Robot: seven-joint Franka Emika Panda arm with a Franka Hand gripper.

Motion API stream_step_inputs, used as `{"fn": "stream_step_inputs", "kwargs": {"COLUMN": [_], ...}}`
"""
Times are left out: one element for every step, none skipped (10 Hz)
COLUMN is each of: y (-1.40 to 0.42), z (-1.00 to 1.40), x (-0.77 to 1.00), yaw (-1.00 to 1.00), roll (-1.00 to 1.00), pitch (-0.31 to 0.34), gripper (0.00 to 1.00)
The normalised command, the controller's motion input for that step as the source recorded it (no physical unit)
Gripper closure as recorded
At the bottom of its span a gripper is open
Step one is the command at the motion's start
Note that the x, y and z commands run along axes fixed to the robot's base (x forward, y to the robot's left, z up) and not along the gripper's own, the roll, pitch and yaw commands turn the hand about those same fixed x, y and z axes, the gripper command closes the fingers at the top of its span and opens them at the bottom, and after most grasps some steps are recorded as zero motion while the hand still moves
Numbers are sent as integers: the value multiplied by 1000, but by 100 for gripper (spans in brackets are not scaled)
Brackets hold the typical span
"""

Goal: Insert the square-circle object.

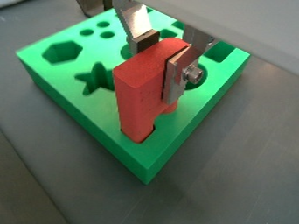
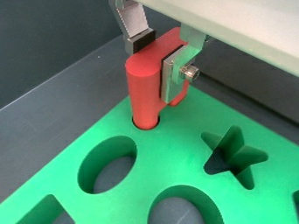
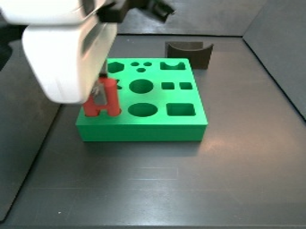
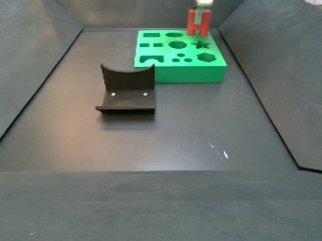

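The square-circle object [image 1: 142,94] is a red piece standing upright on the green block [image 1: 70,83], its legs down in holes at the block's corner. It also shows in a wrist view [image 2: 149,87] and in both side views [image 3: 102,98] [image 4: 199,21]. My gripper [image 1: 159,54] straddles its top and is closed on it. One silver finger [image 1: 177,77] lies against the near face. The dark-padded finger [image 1: 142,37] presses against the far face. In a side view the white wrist housing hides the gripper [image 3: 98,85].
The green block [image 3: 149,112] has several shaped holes: star [image 2: 230,156], rounds and squares. A dark grey block with a curved notch [image 4: 126,89] sits on the dark floor. Grey walls enclose the floor.
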Motion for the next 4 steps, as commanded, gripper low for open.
{"fn": "stream_step_inputs", "kwargs": {"y": [49, 0, 0, 0], "z": [-409, -397, -23, 0], "x": [-34, 0, 0, 0], "yaw": [0, 46, 0, 0], "roll": [-279, -151, -30, 0], "pitch": [-186, -117, -23, 0], "gripper": [100, 100, 100, 100]}}
